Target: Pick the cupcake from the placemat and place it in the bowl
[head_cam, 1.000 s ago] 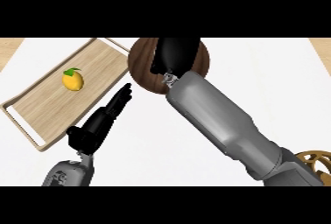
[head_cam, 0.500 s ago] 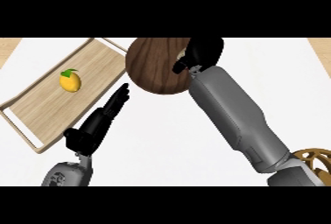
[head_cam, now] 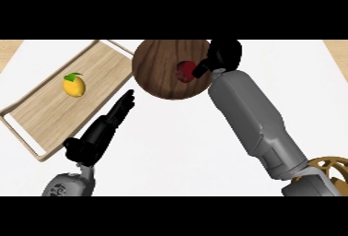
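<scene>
The dark red cupcake (head_cam: 182, 72) lies inside the round wooden bowl (head_cam: 159, 60) at the top middle of the counter. My right hand (head_cam: 223, 53) hovers over the bowl's right rim, just right of the cupcake. Its fingers are relaxed and hold nothing, with one fingertip (head_cam: 201, 68) close beside the cupcake. The wooden tray (head_cam: 48, 103) with a raised frame lies at the left. My left hand (head_cam: 102, 132) rests open by the tray's right edge, fingers pointing up toward the bowl.
A yellow lemon (head_cam: 75, 85) with a green leaf sits on the tray. A brass-coloured round object (head_cam: 331, 165) shows at the lower right, behind my right forearm. The white counter spreads between the two arms.
My right hand has drawn away to the right, off the middle of the bowl. The cupcake, hidden under the hand before, now shows lying in the bowl. The left hand has not moved.
</scene>
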